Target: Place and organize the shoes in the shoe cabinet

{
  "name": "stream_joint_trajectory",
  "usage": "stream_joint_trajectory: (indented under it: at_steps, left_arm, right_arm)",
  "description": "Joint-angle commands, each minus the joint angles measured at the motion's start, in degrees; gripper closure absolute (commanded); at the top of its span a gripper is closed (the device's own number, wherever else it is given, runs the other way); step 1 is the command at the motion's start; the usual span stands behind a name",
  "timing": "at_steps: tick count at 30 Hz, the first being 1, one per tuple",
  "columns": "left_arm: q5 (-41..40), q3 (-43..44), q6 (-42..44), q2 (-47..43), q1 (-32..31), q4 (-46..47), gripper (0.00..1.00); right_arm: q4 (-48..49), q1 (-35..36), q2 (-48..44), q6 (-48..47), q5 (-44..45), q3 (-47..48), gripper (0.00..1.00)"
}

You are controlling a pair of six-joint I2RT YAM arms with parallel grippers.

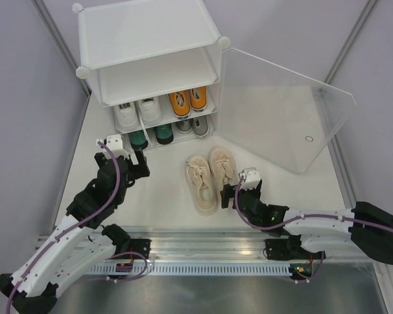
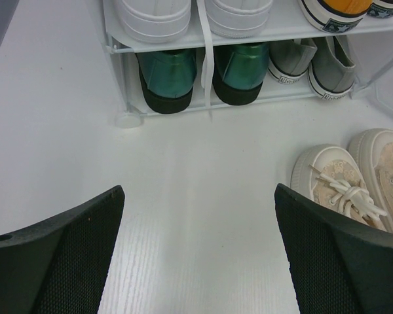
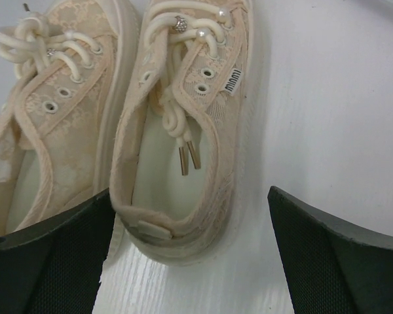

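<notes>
**Beige sneakers** (image 1: 201, 184), one pair: side by side on the desk (image 1: 164, 206), centre of the top view, below the shoe cabinet (image 1: 144, 33) at upper left.
**Handling (judged):** light, with soft lace uppers that would crush and firmer rubber soles.
**Best hold:** across the heel collar.
**Right jaws:** spread wide, empty, one shoe's heel between them.
**Left jaws:** spread, empty, centre left, facing the cabinet's lower shelves.
</notes>
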Motion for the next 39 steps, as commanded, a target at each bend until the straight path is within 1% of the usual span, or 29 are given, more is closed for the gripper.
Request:
stream_joint_trajectory:
  at_steps: [1,3,4,7,10,18,23,27,32,34,35,36,38,39]
  left_arm:
    - [-2.0,-0.9,2.4,-2.3,0.2,2.5,0.03]
    - [-2.3,-1.3,2.5,-3.0,0.2,2.8,0.03]
    - [-2.4,-1.5,2.5,-3.5,0.2,2.9,0.03]
    - [-2.0,-1.6,2.6,-3.9,0.2,3.0,0.03]
    - [-1.6,-1.8,2.7,-4.3,0.3,3.1,0.03]
    - [0.3,-1.9,2.7,-4.4,0.2,3.2,0.03]
    - [1.2,-1.9,2.8,-4.3,0.2,3.4,0.03]
    - [1.4,-2.0,2.9,-4.8,0.2,3.4,0.03]
    - [1.9,-2.1,3.0,-4.8,0.2,3.5,0.03]
    - [1.9,-2.1,3.0,-4.8,0.3,3.6,0.03]
    - [2.0,-2.1,3.1,-4.8,0.2,3.6,0.03]
    - [2.0,-2.1,3.1,-4.8,0.2,3.7,0.03]
    - [2.0,-2.0,3.1,-4.9,0.2,3.7,0.03]
    - [2.0,-2.1,3.1,-4.9,0.2,3.6,0.03]
  right_arm:
    - [8.6,0.4,6.0,2.0,6.2,1.1,0.02]
    - [10.5,0.3,9.0,1.5,6.0,2.2,0.02]
    - [11.4,0.3,12.0,1.4,5.8,3.8,0.02]
    - [11.0,0.0,17.6,1.9,5.4,7.3,0.02]
    - [10.5,-1.1,21.0,3.1,4.4,9.8,0.02]
    - [8.7,-7.3,23.3,4.7,-2.9,11.5,0.02]
    - [7.6,-7.7,28.0,5.3,-6.1,13.1,0.02]
    - [7.1,-7.7,34.2,6.3,-7.5,14.6,0.02]
    - [5.9,-7.7,37.2,7.7,-7.6,14.8,0.02]
    - [6.0,-7.8,37.2,7.3,-7.8,14.7,0.06]
    - [6.2,-7.8,36.9,6.3,-8.2,14.6,0.11]
    - [6.5,-7.8,36.7,5.7,-8.9,14.7,0.22]
    - [6.5,-7.8,36.5,5.2,-9.4,14.9,0.32]
    - [6.5,-7.7,36.1,4.3,-10.2,15.2,0.41]
